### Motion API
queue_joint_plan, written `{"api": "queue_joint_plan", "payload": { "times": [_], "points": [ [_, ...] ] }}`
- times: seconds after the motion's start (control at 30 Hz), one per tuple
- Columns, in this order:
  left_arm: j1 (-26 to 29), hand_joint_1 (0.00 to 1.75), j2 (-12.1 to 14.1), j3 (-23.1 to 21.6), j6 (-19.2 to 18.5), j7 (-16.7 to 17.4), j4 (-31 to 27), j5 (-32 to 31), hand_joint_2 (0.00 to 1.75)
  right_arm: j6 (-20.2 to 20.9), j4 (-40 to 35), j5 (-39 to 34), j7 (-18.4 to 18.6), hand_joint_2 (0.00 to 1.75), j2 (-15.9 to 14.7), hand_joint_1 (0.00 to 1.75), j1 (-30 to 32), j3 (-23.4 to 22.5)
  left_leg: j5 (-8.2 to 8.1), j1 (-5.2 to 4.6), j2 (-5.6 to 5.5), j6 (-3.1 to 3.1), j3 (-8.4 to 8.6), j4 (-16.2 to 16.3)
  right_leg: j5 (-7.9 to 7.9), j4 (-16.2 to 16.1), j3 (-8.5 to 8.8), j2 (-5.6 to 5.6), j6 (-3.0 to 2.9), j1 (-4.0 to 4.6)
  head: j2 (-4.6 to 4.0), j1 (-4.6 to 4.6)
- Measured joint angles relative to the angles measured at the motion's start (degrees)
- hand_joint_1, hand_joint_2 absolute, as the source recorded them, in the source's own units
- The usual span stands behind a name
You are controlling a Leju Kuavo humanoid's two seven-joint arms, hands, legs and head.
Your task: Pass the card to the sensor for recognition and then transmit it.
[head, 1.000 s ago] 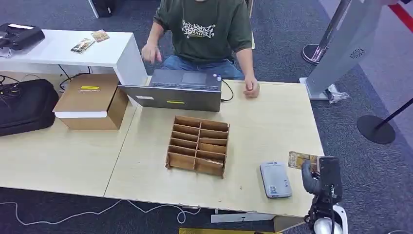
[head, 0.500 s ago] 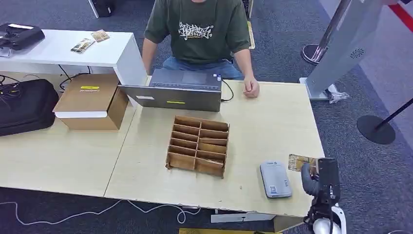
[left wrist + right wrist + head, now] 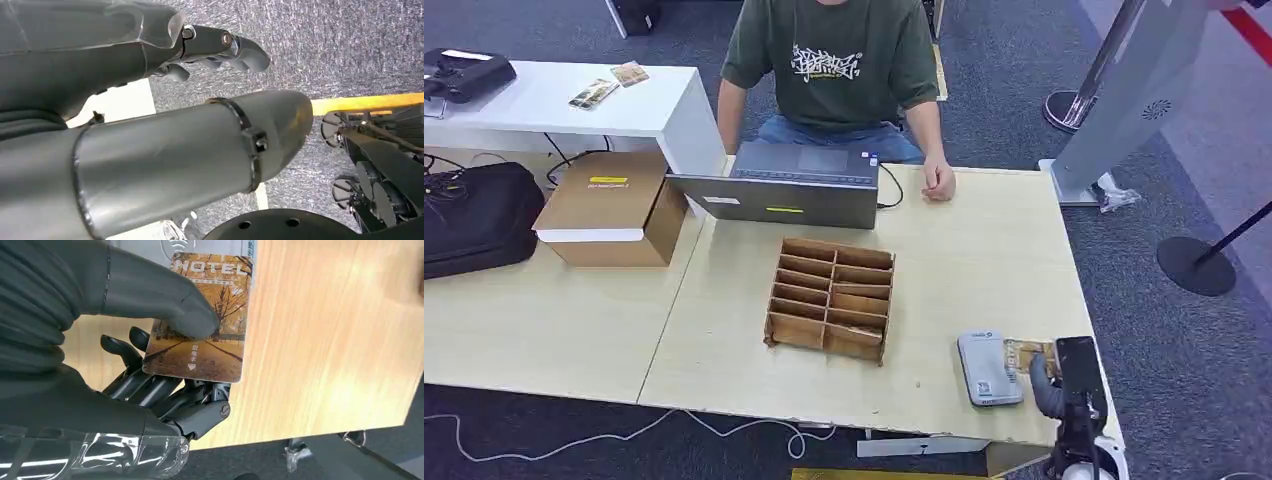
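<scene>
Card (image 3: 207, 325) being pinched in the right hand (image 3: 125, 340), hovering at the sensor's (image 3: 989, 368) edge.

Thumb is pressing on the card's printed face, which is showing an autumn tree scene and the word HOTEL, while the darker fingers (image 3: 165, 390) are supporting it from beneath. In the head view the card (image 3: 1027, 355) is sitting just beside the grey sensor, near the right front corner of the worktop (image 3: 984, 250), its far end overlapping the sensor's edge in the wrist view. Left hand (image 3: 220, 47) is hanging over carpet with its fingers held out open, empty. A cardboard organiser (image 3: 831, 298) is standing mid-worktop, a laptop (image 3: 789, 185) behind it. A person (image 3: 834, 65) is sitting at the far side, one hand (image 3: 939, 181) resting on the worktop.
</scene>
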Motion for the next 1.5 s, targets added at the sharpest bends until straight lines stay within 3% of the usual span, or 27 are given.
{"api": "queue_joint_plan", "payload": {
  "times": [0.63, 1.17, 1.5],
  "points": [
    [0.00, 0.00, 0.02, -0.02, -0.15, 0.00, 0.00, -0.15, 0.00, 1.70, 1.57, 1.62, 1.01, 1.75, -0.15, 1.75, -1.58, 0.37, 0.00, 0.00, 0.00, 0.00, 0.00, 0.00, 0.00, 0.00, 0.01, 0.00, 0.00, 0.00, 0.02, 0.00],
    [-0.39, 0.00, 0.48, -0.02, 0.02, 0.81, 0.00, -1.73, 0.00, 2.73, 4.39, 4.59, 2.36, 1.75, -3.78, 1.75, -3.83, 3.08, 0.00, 0.00, 0.00, 0.00, 0.00, 0.00, 0.00, 0.00, 0.01, -0.01, 0.00, 0.00, 0.02, 0.00],
    [-0.47, 0.00, 0.50, -0.02, 0.70, 0.79, 0.00, -2.32, 0.00, 2.91, 5.40, 4.72, 2.73, 1.75, -4.33, 1.75, -3.81, 4.20, 0.00, -0.01, 0.00, 0.00, 0.00, 0.00, 0.00, 0.00, 0.00, 0.01, 0.00, 0.00, 0.02, 0.00]
  ]
}}
